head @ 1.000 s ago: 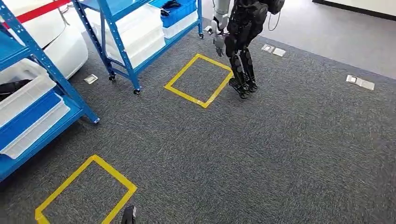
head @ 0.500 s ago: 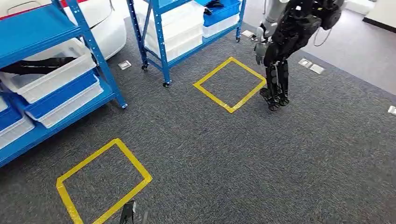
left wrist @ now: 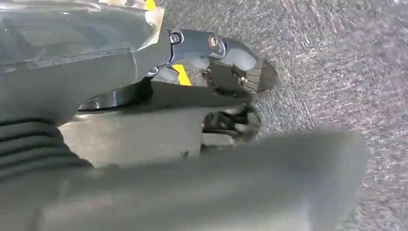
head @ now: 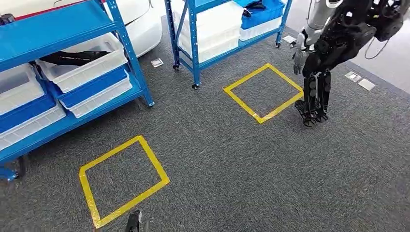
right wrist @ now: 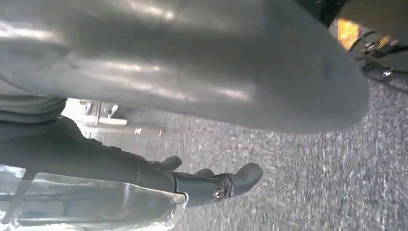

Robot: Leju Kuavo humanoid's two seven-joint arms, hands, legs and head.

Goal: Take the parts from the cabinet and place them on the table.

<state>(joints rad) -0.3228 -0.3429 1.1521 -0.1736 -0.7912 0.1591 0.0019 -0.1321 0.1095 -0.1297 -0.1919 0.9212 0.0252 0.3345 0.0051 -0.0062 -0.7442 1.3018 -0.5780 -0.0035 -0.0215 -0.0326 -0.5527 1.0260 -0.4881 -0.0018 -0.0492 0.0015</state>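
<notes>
I look down on grey carpet (head: 251, 169) with the near blue steel shelving rack (head: 63, 29) at my left. On it a long black part (head: 72, 58) lies in a white plastic bin (head: 84, 70), above a blue bin (head: 92, 87). A yellow taped square (head: 123, 181) marks the floor before the rack. A second black humanoid robot (head: 333, 48) stands well beyond. My left hand (left wrist: 231, 101) and right hand (right wrist: 211, 185) hang over carpet; I cannot tell whether either is clenched or grasping.

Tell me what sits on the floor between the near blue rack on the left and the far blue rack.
In the head view, between the near blue rack and far blue rack: grey carpet with a small silver floor plate; a white car behind.
</notes>
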